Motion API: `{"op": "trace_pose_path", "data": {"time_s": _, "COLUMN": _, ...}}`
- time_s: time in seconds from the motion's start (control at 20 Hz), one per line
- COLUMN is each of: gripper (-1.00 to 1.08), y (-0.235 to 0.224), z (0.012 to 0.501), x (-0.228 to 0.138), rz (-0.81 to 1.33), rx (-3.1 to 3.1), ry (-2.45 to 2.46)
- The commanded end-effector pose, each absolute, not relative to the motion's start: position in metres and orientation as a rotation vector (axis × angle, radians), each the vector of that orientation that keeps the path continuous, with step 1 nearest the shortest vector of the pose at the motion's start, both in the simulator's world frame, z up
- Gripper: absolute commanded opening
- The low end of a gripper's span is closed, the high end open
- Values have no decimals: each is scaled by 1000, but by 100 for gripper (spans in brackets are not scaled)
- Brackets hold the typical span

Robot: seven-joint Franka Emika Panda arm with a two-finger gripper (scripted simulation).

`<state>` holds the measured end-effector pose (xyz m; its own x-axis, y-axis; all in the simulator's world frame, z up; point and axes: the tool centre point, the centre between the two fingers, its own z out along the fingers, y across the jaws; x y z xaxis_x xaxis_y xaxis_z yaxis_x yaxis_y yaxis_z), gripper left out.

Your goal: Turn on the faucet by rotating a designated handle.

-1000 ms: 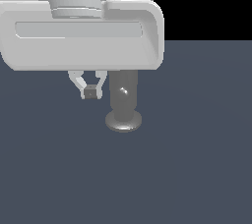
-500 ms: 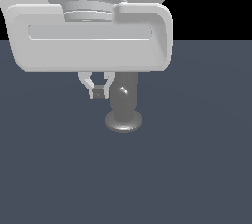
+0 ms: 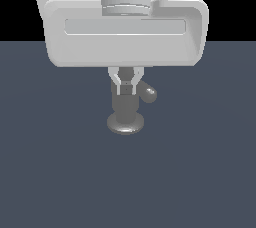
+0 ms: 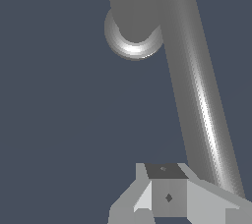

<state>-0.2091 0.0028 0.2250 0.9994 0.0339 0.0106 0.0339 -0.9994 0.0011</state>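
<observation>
So there's one faucet [image 3: 125,109] standing on the dark floor [image 3: 60,172], with one handle [image 3: 148,92] poking out toward the exterior view's right. One gripper [image 3: 126,86], fingers pressed together on nothing, sits right in front of the faucet's top; half a second ago it hung off to its left.

The pincer [image 4: 168,193] sits beside the handle [image 4: 197,100]; the faucet [image 4: 134,16] rises beyond.

Your gripper [image 3: 126,86] pointing down at 6 o'clock, fingers [image 3: 117,81] pressing together, wrist filling upper frame.
</observation>
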Motion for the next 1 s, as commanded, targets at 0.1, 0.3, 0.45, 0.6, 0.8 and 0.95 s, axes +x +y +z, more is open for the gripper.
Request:
{"op": "trace_pose_path", "data": {"time_s": 0.1, "gripper": -100, "y": -24, "z": 218, "x": -205, "rz": -1, "rx": 3141, "ry": 33}}
{"op": "trace_pose_path", "data": {"time_s": 0.3, "gripper": -100, "y": -42, "z": 218, "x": -202, "rz": -1, "rx": 3141, "ry": 33}}
{"op": "trace_pose_path", "data": {"time_s": 0.45, "gripper": -100, "y": -56, "z": 218, "x": -199, "rz": -1, "rx": 3141, "ry": 33}}
{"op": "trace_pose_path", "data": {"time_s": 0.6, "gripper": -100, "y": -69, "z": 218, "x": -196, "rz": -1, "rx": 3141, "ry": 33}}
{"op": "trace_pose_path", "data": {"time_s": 0.8, "gripper": -100, "y": -87, "z": 218, "x": -193, "rz": -1, "rx": 3141, "ry": 33}}
{"op": "trace_pose_path", "data": {"time_s": 0.95, "gripper": -100, "y": -101, "z": 218, "x": -190, "rz": -1, "rx": 3141, "ry": 33}}
